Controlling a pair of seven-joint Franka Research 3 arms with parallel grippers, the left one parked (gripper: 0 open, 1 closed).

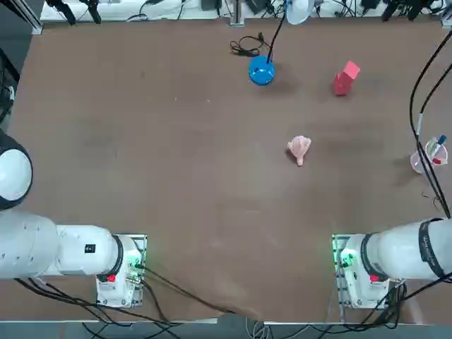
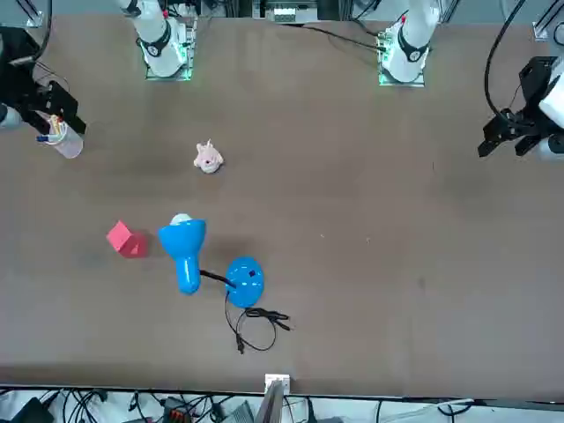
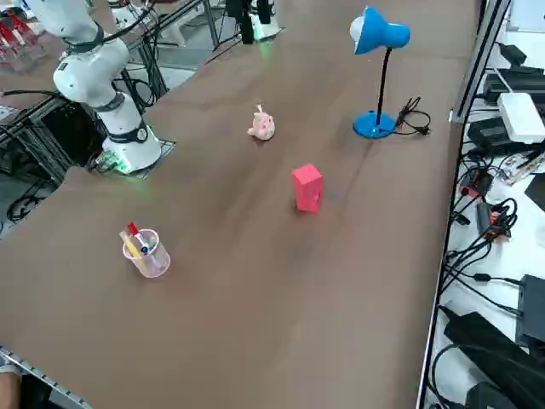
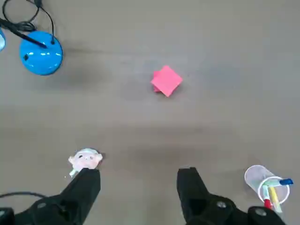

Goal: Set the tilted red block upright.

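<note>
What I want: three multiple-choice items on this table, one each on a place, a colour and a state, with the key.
1. On the table, the cup of pens stands: A in the middle; B near the edge on the robot's right; C at the far edge.
2. The lamp is: A red; B blue; C green.
3. The right gripper is: A open, empty; B shut, empty; C shut on something.
B, top view shows it there; B, head and base are blue; A, jaws apart, nothing between.
</note>
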